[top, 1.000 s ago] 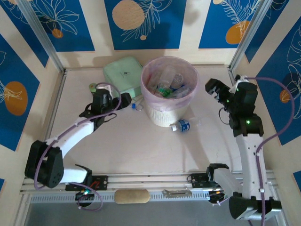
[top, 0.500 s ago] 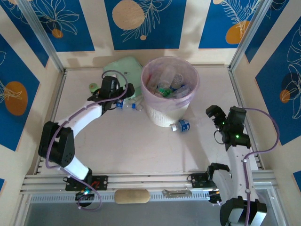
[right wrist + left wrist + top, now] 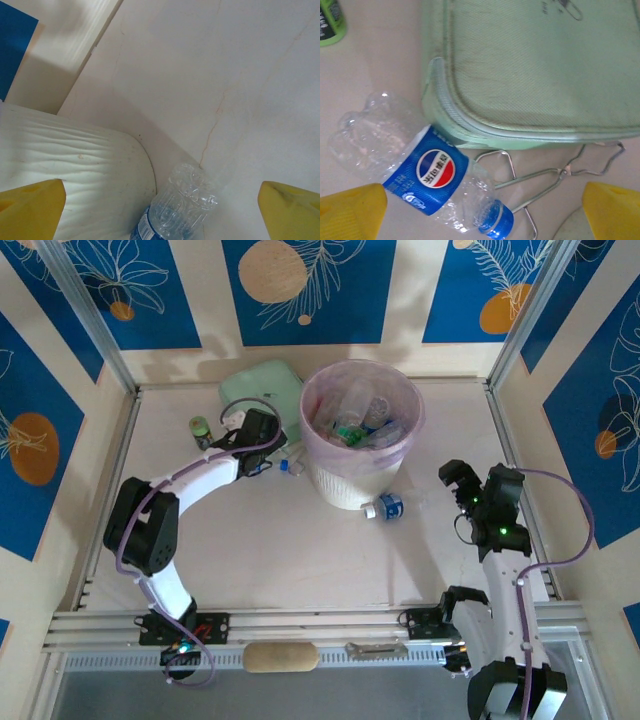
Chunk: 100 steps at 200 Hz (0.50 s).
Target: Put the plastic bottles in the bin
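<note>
The bin (image 3: 330,488), round and white with a pink liner, holds several plastic bottles (image 3: 358,422). One clear bottle with a blue label (image 3: 383,506) lies against the bin's right foot; in the right wrist view this bottle (image 3: 181,204) lies between my right gripper's open yellow fingers (image 3: 31,208), apart from both. My right gripper (image 3: 456,483) hovers just right of it. Another blue-capped bottle (image 3: 291,462) lies left of the bin; in the left wrist view this bottle (image 3: 420,172) lies beside the mint box, and my left gripper (image 3: 482,212) is open over its cap end.
A flat mint-green box (image 3: 262,388) sits behind the left gripper, and that box (image 3: 535,65) has a bent wire clip (image 3: 542,176) by its edge. A dark jar with a green lid (image 3: 200,427) stands to the left. A tan oblong (image 3: 280,657) and a metal tool (image 3: 375,649) lie on the front rail.
My right arm has dropped and pulled back toward the near side, ending beside the bottle at the bin's foot. My left gripper has come down over the bottle by the mint box.
</note>
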### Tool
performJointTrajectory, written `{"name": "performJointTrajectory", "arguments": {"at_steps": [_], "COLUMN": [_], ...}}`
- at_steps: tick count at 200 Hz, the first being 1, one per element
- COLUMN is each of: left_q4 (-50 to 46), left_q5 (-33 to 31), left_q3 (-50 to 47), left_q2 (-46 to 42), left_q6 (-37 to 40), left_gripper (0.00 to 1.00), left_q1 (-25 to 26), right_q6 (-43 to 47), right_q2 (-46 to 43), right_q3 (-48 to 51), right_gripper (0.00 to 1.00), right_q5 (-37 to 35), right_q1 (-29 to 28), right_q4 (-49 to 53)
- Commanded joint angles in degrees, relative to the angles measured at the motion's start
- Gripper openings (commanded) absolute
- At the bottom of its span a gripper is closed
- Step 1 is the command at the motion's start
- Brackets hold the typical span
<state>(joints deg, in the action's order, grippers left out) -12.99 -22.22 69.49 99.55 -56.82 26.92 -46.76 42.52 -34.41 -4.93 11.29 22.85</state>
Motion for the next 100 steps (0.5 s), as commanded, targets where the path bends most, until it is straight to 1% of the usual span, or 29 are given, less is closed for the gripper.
{"name": "performJointTrajectory", "arguments": {"at_steps": [1, 17, 55, 73, 100], "left_q4": [-2.1, -2.6, -4.0, -4.4, -3.4], "left_q5": [-2.3, -1.7, -3.2, -2.8, -0.9], "left_q3": [0.7, 0.9, 0.4, 0.4, 0.9], "left_q2": [1.8, 3.1, 4.7, 5.8, 8.3], "left_q6": [-6.9, -10.4, -18.1, -20.2, -21.2], "left_gripper": [1.00, 1.00, 1.00, 1.00, 1.00], "left_q1": [-0.2, -0.6, -0.7, -0.9, -1.7], "right_q6": [-0.2, -0.1, 0.1, 0.1, 0.1], "right_q2": [-0.5, -0.6, -1.6, -1.9, -2.0], "right_q3": [1.1, 1.1, 1.3, 1.4, 1.5], "right_gripper": [0.99, 0.99, 0.99, 0.99, 0.99], "right_q5": [-0.2, -0.2, -0.3, -0.3, -0.1], "right_q1": [0.3, 0.3, 0.5, 0.6, 0.8], "right_q4": [-1.8, -1.7, -1.3, -1.2, -1.1]}}
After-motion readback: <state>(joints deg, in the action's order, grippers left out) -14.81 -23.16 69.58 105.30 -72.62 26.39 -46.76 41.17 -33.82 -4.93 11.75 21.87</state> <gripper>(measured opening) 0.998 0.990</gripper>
